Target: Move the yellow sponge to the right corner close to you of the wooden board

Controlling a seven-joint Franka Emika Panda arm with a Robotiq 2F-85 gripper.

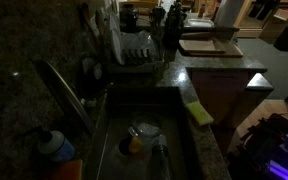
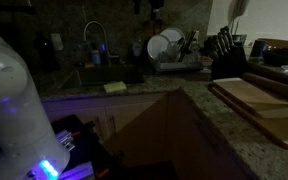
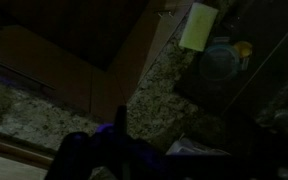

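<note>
Beside the sink: the yellow sponge [image 1: 197,110] lies flat on the narrow strip of counter [image 1: 219,150] along one side of the sink [image 1: 112,118], close to its rim and not on the board.
Pincer: the pincer [image 3: 112,150] is a dark shape low in the wrist view, above the speckled counter and away from the sink. The jaws stand wide open. The sponge is far from it, so it does not hold the sponge.
Direction: from the pincer the sponge lies ahead and off to one side, toward the sink and well apart. It sits at the upper right of the wrist view.
Long axis: it runs along the sink's rim and looks near upright in the wrist view, a little tilted.
Wooden board: the wooden board [image 2: 259,100] lies well apart from the sink, past the dish rack [image 2: 169,50].
Likely next move: travel toward the sink, then come down with the jaws across the sponge's short side.
</note>
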